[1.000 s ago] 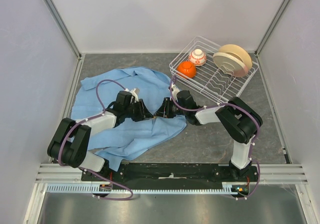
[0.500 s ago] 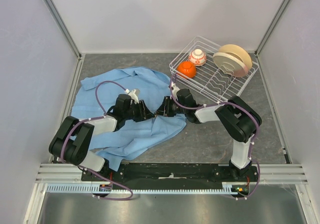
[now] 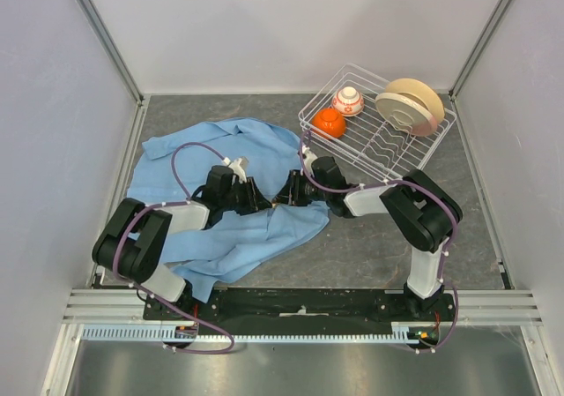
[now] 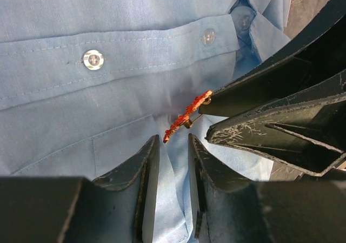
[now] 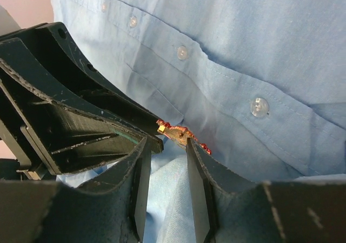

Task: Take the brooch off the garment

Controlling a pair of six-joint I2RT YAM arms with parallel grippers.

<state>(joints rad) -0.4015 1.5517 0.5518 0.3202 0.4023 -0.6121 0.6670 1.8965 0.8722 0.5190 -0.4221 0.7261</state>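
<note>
Shirt point(image 3: 256, 145) lies crumpled at left-centre. Left gripper point(image 4: 173, 142) and right gripper point(image 5: 166, 144) meet tip to tip just below the button placket. Both are narrow, and I cannot tell if either is gripping. Brooch point(image 4: 186, 116) is edge-on between both sets of tips, against the shirt.

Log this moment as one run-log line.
step: unpinning | left gripper, right gripper: tips at brooch | brooch: on shirt | grasp: unclear

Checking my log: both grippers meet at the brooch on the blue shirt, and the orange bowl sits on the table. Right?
Not quite: the orange bowl sits in the wire rack, as the top external view shows. The rest holds.
</note>
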